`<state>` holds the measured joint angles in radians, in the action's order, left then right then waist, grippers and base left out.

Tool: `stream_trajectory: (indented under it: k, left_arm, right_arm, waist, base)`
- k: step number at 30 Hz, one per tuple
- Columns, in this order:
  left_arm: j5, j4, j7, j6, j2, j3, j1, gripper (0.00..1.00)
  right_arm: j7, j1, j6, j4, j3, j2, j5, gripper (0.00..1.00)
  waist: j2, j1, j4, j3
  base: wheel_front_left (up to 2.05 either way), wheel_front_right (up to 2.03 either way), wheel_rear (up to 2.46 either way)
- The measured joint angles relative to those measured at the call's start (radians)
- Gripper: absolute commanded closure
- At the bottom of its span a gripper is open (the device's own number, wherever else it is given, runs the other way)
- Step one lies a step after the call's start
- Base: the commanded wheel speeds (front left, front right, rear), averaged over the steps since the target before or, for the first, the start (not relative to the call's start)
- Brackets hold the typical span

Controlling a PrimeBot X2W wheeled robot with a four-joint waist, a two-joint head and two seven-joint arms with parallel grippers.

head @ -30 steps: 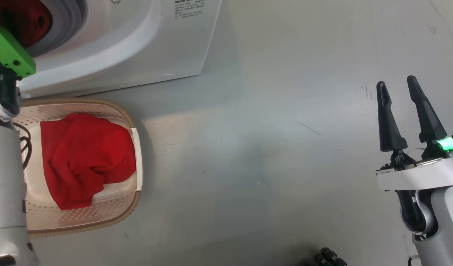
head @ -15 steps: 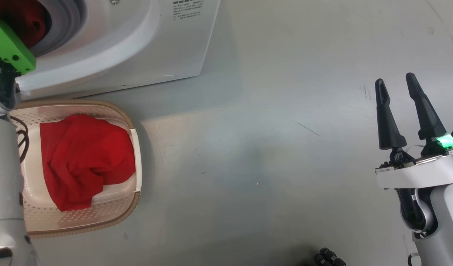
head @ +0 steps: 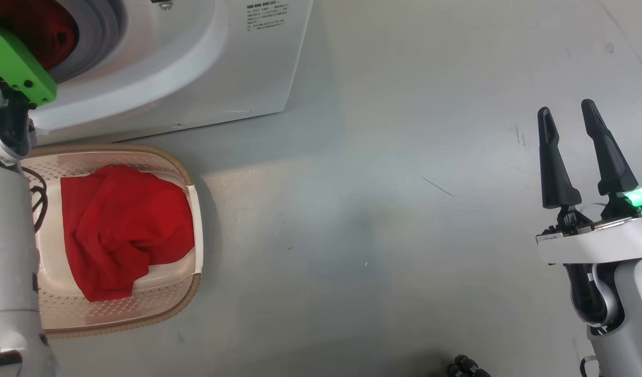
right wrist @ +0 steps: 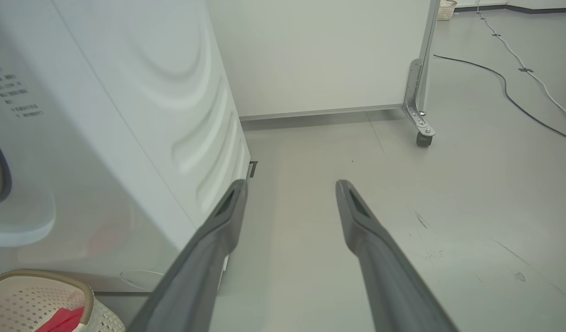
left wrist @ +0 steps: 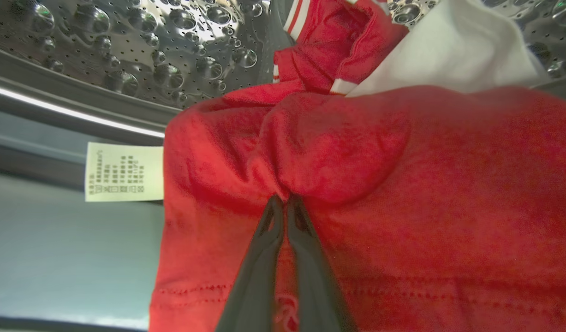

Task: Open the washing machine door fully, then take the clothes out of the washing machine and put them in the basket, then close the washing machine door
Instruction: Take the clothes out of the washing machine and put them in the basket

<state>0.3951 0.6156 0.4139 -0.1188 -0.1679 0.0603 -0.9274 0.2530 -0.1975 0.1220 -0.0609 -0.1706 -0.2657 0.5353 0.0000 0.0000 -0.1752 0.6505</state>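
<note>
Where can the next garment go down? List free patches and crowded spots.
Free: the basket's bare strip by its near rim, beside the red garment; the floor between basket and right pincer. Crowded: the drum, where the left pincer is shut on red clothes.

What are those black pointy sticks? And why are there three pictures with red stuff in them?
The sticks are a robot's fingers; each pair is a gripper, like a hand. One picture comes from a camera on its head, looking down. It shows the white washing machine, a basket on the floor with a red garment inside, and the right gripper, open and empty. The other two pictures come from cameras on its wrists. The left gripper is inside the steel drum, shut on a fold of the red clothes.
</note>
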Motion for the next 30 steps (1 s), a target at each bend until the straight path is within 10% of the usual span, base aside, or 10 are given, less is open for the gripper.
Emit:
stream_trajectory:
  k: [30]
  left_arm:
    - [0.005, 0.063, -0.267, 0.099, 0.030, -0.018, 0.169, 1.00]
  right_arm:
    - [0.000, 0.014, 0.000, 0.045, 0.007, 0.012, -0.027, 0.00]
  waist:
    - [0.0000, 0.0000, 0.065, -0.183]
  base:
    - [0.00, 0.00, 0.00]
